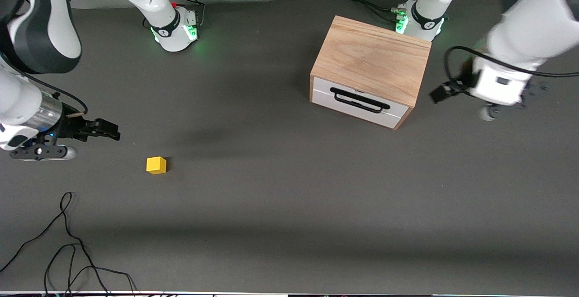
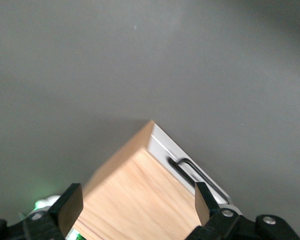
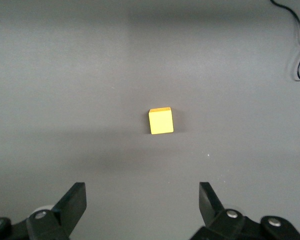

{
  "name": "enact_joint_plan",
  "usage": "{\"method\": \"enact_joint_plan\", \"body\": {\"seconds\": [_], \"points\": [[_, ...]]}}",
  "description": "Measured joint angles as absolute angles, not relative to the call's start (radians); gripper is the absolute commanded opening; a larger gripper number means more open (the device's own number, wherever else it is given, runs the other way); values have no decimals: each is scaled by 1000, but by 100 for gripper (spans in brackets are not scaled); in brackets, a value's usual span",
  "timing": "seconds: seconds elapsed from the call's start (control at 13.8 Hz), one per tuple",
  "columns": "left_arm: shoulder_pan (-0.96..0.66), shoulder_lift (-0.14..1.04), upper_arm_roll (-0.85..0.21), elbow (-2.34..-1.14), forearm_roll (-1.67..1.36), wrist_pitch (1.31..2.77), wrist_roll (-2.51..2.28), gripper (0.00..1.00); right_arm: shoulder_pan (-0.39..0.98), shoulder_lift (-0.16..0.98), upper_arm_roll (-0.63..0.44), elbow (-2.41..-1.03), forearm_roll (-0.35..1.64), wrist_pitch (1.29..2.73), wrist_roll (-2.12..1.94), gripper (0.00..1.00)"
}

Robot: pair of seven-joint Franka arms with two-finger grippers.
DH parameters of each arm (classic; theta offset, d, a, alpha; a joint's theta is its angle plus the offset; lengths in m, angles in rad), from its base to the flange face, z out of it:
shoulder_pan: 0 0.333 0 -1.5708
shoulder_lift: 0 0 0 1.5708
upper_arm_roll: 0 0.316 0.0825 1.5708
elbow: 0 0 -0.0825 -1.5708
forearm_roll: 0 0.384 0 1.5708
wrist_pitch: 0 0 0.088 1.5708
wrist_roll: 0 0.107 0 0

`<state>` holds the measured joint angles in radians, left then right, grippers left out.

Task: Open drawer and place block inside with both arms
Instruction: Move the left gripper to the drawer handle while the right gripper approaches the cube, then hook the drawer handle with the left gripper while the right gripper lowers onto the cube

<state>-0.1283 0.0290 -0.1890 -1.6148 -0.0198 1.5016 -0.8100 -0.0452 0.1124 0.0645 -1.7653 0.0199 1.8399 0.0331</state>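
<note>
My right gripper (image 3: 139, 202) hangs in the air over bare table at the right arm's end, its fingers (image 3: 74, 199) spread wide with nothing between them. In the right wrist view the block (image 3: 160, 121) sits on the table ahead of the open fingers, roughly centred between them but well clear of the tips. From the front view I see the same gripper (image 1: 108, 130) pointing toward the middle of the table, with the block (image 1: 156, 165) near it, resting flat on the grey table (image 1: 280, 188) and touching nothing else. A loose black cable (image 1: 68, 242) lies on the table closer to the front camera than the block.

My left gripper (image 2: 137, 205) is up in the air at the left arm's end of the table, just beside the cabinet (image 1: 373, 57). Its fingers (image 2: 70, 205) are also wide apart and hold nothing. In the left wrist view the cabinet (image 2: 140, 200) fills the gap between the fingers, seen from above, with the drawer (image 2: 162, 145) front and its black handle (image 2: 190, 172) showing along one edge. In the front view this gripper is blurred, so I go by the wrist view for its state. The drawer (image 1: 362, 102) is closed, its white front flush with the wooden box, and the handle (image 1: 359, 100) is untouched. The block is well apart from the cabinet, toward the right arm's end.
</note>
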Motion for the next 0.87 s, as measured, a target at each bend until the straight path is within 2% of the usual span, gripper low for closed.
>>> {"method": "enact_joint_plan", "body": {"seconds": [0.22,0.51,0.87], "points": [[-202,42,-239,-1615,-45,1497,-1127,100,-45,116,63,-1835,18,1913,28,100],[-325,84,-250,-1615,-50,1503,-1535,100,-49,138,43,-1904,17,2024,-22,100],[-353,152,-234,-1617,-50,1560,-1648,100,-46,176,32,-1984,17,2153,-34,100]]}}
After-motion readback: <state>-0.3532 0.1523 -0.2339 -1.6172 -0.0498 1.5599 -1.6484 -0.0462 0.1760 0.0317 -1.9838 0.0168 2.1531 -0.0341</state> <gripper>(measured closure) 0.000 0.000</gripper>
